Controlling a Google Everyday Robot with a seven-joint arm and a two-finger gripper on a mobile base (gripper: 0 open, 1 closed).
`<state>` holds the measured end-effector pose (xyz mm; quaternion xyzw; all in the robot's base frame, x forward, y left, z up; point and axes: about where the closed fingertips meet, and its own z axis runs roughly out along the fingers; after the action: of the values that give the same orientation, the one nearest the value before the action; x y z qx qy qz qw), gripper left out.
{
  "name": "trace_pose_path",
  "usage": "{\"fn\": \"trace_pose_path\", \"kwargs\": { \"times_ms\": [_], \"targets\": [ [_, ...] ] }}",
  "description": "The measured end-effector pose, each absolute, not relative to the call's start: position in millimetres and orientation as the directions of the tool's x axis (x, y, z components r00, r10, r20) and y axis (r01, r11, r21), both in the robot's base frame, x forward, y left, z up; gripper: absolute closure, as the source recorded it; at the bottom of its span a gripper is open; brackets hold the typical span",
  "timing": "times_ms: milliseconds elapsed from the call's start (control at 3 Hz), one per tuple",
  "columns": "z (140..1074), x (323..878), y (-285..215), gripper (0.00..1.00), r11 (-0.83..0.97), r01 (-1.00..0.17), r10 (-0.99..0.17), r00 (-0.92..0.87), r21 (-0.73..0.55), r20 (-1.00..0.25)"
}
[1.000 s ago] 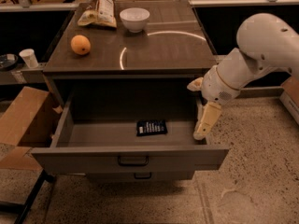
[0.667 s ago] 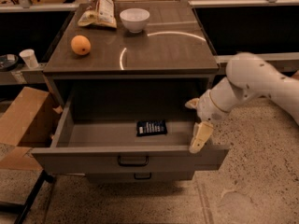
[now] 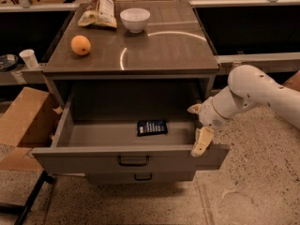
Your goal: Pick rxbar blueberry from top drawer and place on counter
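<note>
Top drawer [image 3: 84, 159] open, with the rxbar blueberry [image 3: 152, 127] flat on its floor. Gripper [image 3: 201, 143] at the drawer's right front corner, apart from the bar. Released or clenched: released, fully open.

We had one view only, set high and in front of the grey metal cabinet [image 3: 209, 85], and it looked steeply down towards its face. It stood at middle range. The glossy grey-brown rectangular bench [image 3: 164, 50] filled the upper half, the wide open grey metal top drawer [image 3: 84, 161] lay across the middle, and speckled stone floor [image 3: 243, 196] ran along the bottom. The smooth white arm [image 3: 253, 90] came in from the frame's right edge, and its cream end effector [image 3: 201, 142] hung at the drawer's right front corner.
</note>
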<state>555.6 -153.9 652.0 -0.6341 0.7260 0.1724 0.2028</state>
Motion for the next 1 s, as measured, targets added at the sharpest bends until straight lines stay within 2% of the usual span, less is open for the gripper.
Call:
{"fn": "trace_pose_path", "kwargs": {
  "times_ms": [667, 1000],
  "targets": [
    [727.4, 504.7, -108.2, 0.0, 0.032, -0.995, -0.881, 0.018, -0.097, -0.473],
    [764.5, 501.4, -88.0, 0.0, 0.0, -0.993, -0.878, 0.058, -0.121, -0.475]
  ]
}}
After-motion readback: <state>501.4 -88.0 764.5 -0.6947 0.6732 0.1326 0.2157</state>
